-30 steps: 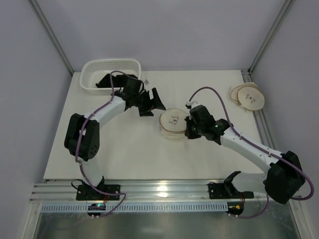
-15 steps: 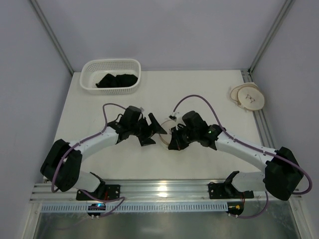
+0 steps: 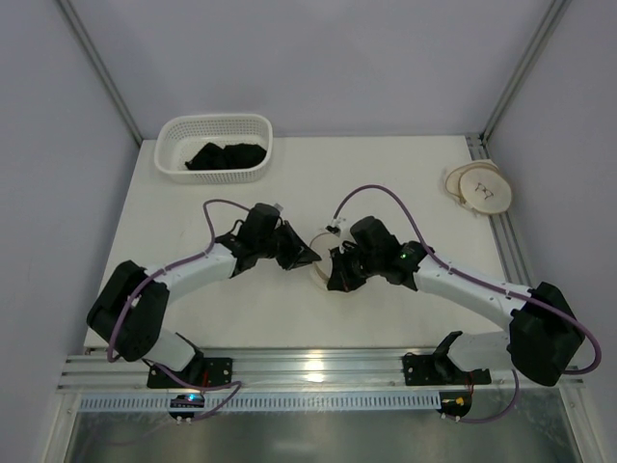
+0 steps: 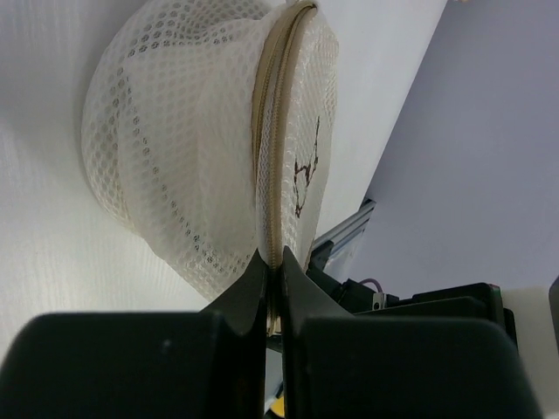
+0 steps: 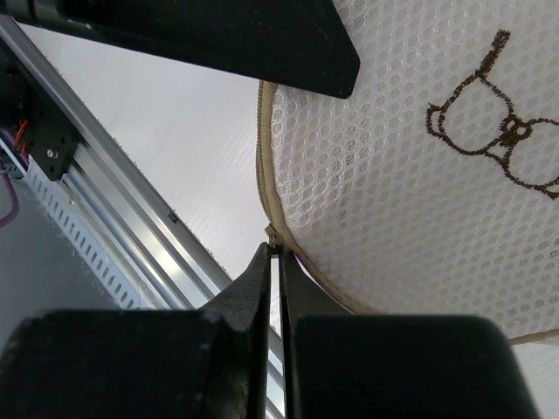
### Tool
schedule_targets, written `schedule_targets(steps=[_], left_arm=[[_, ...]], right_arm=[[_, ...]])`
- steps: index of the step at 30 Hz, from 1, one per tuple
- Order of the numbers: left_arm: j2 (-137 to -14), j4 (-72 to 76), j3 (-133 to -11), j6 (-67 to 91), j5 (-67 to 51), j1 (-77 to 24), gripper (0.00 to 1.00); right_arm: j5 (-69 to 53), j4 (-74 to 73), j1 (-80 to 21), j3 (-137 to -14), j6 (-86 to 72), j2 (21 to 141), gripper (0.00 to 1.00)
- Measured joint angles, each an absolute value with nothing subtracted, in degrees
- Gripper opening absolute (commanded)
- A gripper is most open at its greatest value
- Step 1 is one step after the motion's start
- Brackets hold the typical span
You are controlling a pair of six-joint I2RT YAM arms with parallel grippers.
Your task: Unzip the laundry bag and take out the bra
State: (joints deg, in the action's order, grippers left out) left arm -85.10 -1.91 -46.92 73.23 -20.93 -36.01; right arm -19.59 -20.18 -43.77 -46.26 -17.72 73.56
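The laundry bag [image 3: 320,272], a round cream mesh pouch with a brown-trimmed zip rim [image 4: 278,131], lies tilted between my two grippers at the table's middle. My left gripper [image 3: 308,257] [image 4: 272,260] is shut on the bag's zip rim, pinching the tan band edge-on. My right gripper [image 3: 338,277] [image 5: 275,249] is shut on the small metal zip pull [image 5: 274,234] at the bag's near edge. In the right wrist view the brown stitched figure shows on the bag's mesh face [image 5: 419,175]. The zip looks closed along the stretch I see. The bra is hidden.
A white lattice basket [image 3: 174,166] holding black cloth [image 3: 224,154] stands at the back left. Other round mesh pouches [image 3: 479,188] lie at the right edge. An aluminium rail [image 3: 318,365] runs along the table's near edge.
My left arm moved a little nearer from its place beside the bag, and its jaws closed on the zip rim. The right gripper drew the bag a little nearer and stayed shut.
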Motion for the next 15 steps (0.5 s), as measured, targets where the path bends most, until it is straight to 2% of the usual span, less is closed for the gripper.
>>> schedule_targets(steps=[9, 15], left_arm=[[-88.44, -3.68, -50.43, 69.76, -22.57, -33.08, 0.0], [-91.98, -8.56, -56.45, 63.68, -27.05, -28.42, 0.0]], right_arm=[[-16.47, -23.14, -43.77, -46.26, -16.21, 73.36, 0.04], [-6.02, -27.57, -43.77, -47.33, -18.11, 73.82, 0.04]])
